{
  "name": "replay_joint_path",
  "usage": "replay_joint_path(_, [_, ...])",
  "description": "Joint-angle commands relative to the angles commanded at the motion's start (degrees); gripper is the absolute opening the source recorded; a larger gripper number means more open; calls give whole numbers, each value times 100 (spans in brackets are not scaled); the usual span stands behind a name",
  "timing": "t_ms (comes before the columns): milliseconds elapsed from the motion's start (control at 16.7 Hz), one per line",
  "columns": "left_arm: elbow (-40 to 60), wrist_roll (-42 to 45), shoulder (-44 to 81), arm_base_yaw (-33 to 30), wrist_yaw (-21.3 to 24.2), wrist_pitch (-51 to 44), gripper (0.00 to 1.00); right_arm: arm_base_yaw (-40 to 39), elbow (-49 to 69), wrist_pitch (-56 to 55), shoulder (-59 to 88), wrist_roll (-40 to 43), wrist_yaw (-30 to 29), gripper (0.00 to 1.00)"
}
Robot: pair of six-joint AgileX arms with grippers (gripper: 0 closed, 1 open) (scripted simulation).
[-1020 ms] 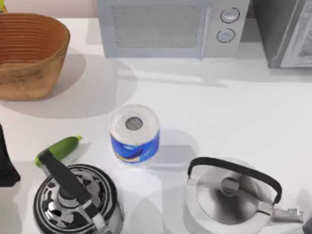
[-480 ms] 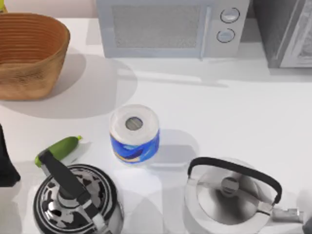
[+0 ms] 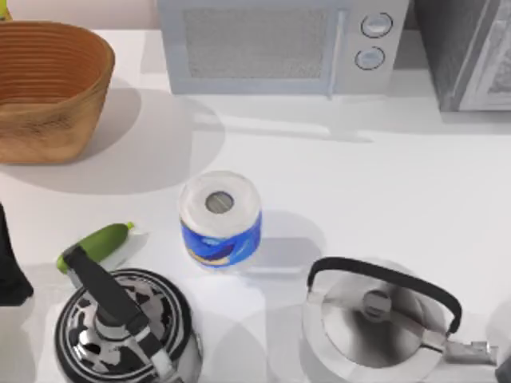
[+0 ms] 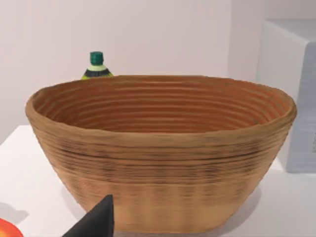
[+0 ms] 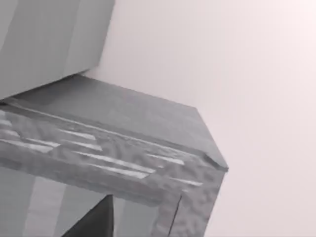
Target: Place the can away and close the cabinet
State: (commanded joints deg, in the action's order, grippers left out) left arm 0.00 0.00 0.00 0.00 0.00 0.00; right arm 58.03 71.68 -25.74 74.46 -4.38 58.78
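Left hand (image 3: 9,271) at bench (image 3: 359,183) left edge, facing basket (image 4: 163,148); grip state unreadable. Then cucumber (image 3: 96,243), patterned kettle (image 3: 120,327), paper roll (image 3: 220,217), microwave (image 3: 275,44), silver kettle (image 3: 375,319), grey cabinet (image 3: 467,52) far right. Can location unclear.

A white table (image 3: 375,183) carries everything. At its far left stands a woven brown basket (image 3: 48,88), with a bottle (image 4: 97,65) with a green cap behind it. Along the far edge sits a white microwave (image 3: 279,44), and at the far right corner a grey cabinet (image 3: 467,52). Near the middle a white paper roll (image 3: 220,219) with a blue wrapper stands upright. A green cucumber (image 3: 96,244) lies near the left edge, just beside a black-and-white patterned kettle (image 3: 124,327) at the near edge. A silver kettle (image 3: 379,319) with a black handle sits at the near right.
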Motion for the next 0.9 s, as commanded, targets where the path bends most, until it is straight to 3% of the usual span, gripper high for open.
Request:
replay_joint_path(540, [0,0,0,0,0,0,100,86,2513,4034,91,186,45,100])
replay_joint_path(900, [0,0,0,0,0,0,100,163,2848,4794,254,316,40,100])
